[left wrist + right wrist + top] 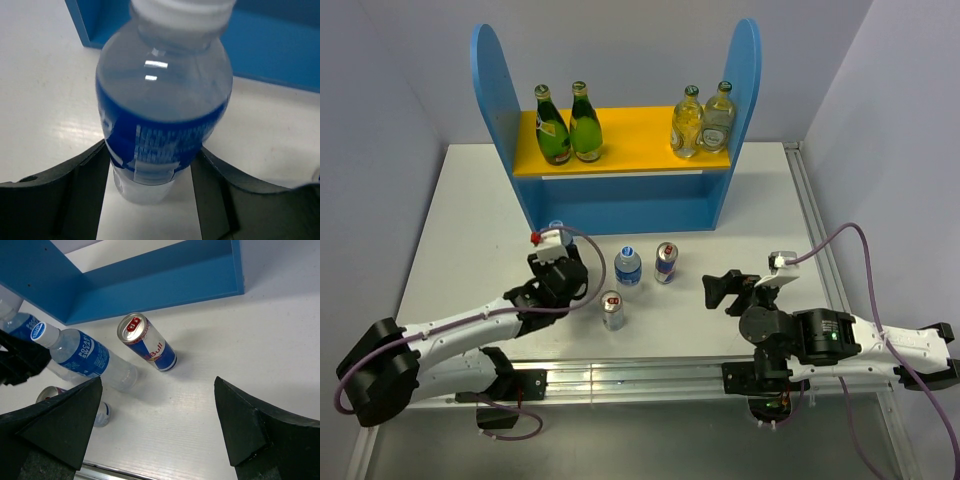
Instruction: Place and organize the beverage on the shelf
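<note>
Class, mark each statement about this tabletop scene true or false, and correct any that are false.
1. Two green bottles stand on the yellow upper board of the shelf. True.
2. Both cans are on the shelf. False: the cans stand on the table in front of it.
3. The left jaws grip a water bottle. True.
4. The right jaws hold a can. False: they are open with nothing between them.
</note>
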Action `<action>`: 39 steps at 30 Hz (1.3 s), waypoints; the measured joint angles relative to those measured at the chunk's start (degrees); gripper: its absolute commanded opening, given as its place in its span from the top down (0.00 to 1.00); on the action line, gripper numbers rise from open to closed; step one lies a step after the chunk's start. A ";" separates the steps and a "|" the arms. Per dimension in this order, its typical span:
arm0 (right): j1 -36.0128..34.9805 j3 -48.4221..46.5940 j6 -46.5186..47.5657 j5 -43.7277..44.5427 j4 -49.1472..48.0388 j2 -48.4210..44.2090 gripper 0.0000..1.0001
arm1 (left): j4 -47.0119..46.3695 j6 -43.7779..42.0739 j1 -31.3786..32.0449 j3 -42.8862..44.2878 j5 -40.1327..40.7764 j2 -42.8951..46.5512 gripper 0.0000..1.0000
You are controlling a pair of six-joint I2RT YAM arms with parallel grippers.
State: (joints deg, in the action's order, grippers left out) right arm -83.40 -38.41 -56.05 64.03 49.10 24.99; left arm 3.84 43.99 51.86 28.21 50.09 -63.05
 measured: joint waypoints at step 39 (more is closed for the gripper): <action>0.00 1.46 0.87 -0.02 -0.61 -3.26 0.00 | -11.10 -18.91 -19.21 29.66 -19.30 -29.27 0.29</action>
State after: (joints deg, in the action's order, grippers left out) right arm -83.40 -36.95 -55.18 64.01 48.49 21.74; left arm -7.27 25.08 32.64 57.87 30.79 -92.31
